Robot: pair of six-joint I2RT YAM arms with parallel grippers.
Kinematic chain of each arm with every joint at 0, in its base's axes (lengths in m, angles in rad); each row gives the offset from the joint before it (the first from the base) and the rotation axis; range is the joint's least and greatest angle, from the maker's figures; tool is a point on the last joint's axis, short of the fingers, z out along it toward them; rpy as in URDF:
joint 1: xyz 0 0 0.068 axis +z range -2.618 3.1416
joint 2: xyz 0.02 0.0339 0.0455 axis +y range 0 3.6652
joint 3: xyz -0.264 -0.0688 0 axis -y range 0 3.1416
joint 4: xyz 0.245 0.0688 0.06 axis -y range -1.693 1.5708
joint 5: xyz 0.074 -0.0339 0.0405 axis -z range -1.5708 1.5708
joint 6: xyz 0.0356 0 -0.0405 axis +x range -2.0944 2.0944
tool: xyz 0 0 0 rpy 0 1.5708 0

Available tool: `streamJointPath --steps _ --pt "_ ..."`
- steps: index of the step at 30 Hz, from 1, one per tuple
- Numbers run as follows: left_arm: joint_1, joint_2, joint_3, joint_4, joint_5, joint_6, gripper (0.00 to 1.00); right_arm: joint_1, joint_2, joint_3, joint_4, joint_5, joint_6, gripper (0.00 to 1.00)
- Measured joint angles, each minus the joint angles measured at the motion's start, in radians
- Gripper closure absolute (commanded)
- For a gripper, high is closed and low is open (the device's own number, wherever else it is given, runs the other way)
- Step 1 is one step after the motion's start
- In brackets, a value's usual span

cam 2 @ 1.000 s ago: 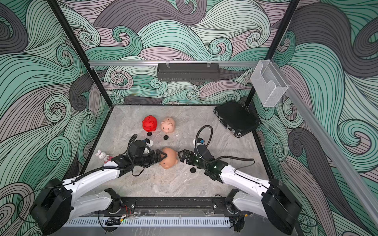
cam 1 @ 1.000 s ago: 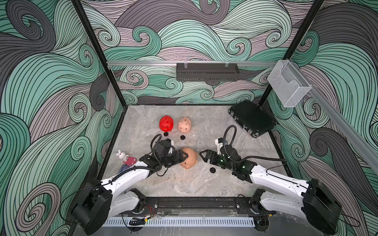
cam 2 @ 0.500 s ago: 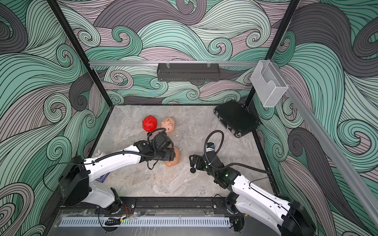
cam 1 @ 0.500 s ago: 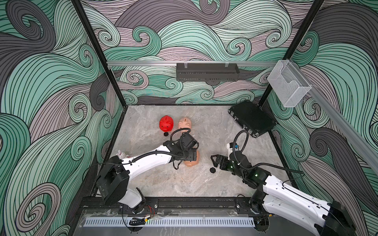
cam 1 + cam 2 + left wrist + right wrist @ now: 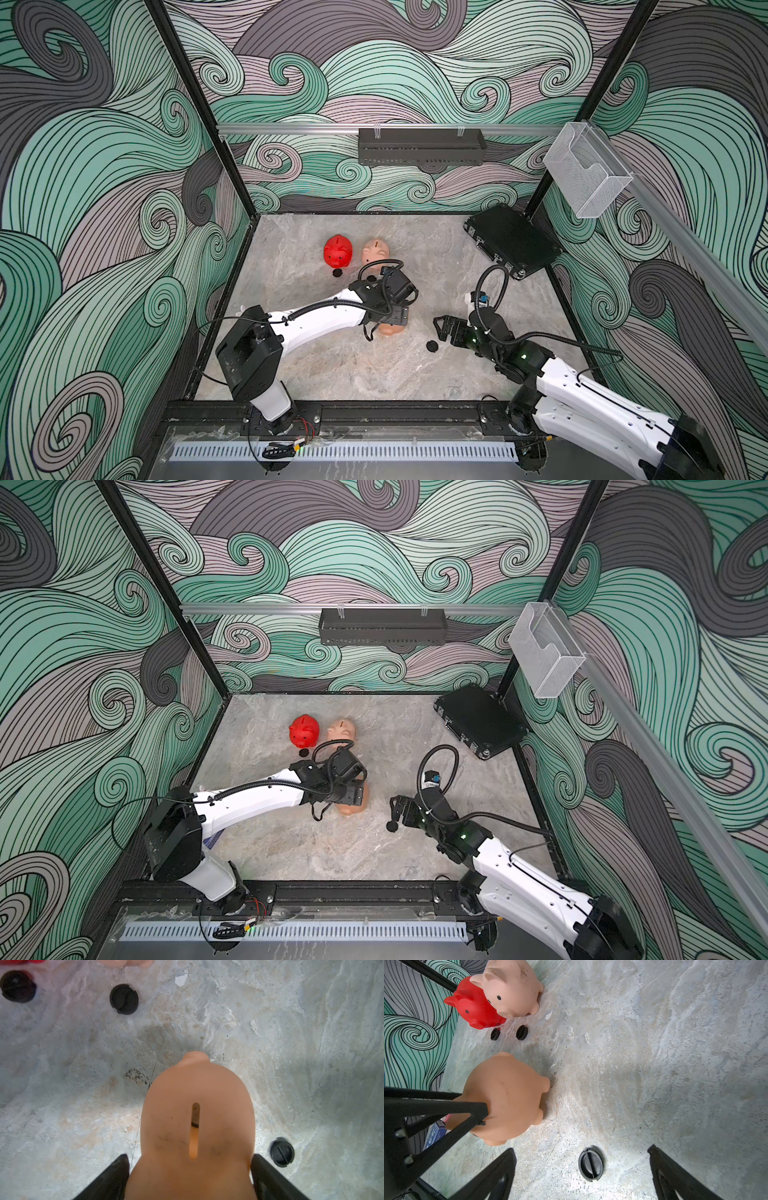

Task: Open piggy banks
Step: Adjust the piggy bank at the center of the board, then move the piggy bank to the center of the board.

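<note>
Three piggy banks stand on the marble floor. A red one (image 5: 337,257) (image 5: 475,1007) and a peach one (image 5: 376,249) (image 5: 512,987) sit side by side at the back. The other peach pig (image 5: 390,328) (image 5: 197,1105) (image 5: 508,1097) stands on its feet mid-table, coin slot up. My left gripper (image 5: 395,318) (image 5: 190,1157) hangs over it, open, a finger on each flank with a thin strip of floor showing at either side. My right gripper (image 5: 439,330) (image 5: 581,1149) is open to the right of that pig, straddling a black plug (image 5: 590,1163) (image 5: 432,345) lying on the floor.
Two more black plugs (image 5: 495,1034) (image 5: 521,1032) lie in front of the back pigs. A flat black case (image 5: 513,241) fills the back right corner. A black rack (image 5: 419,146) and a clear holder (image 5: 586,174) hang on the rails above.
My left arm has swung in over the near peach pig and its jaws have spread wider. My right gripper has drawn back from the pig toward the right, above the plug.
</note>
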Motion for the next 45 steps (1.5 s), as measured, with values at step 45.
streamJointPath --steps 45 --pt "0.375 -0.710 -0.776 0.507 0.264 0.037 0.01 0.311 0.585 0.396 0.058 0.090 -0.346 0.00"
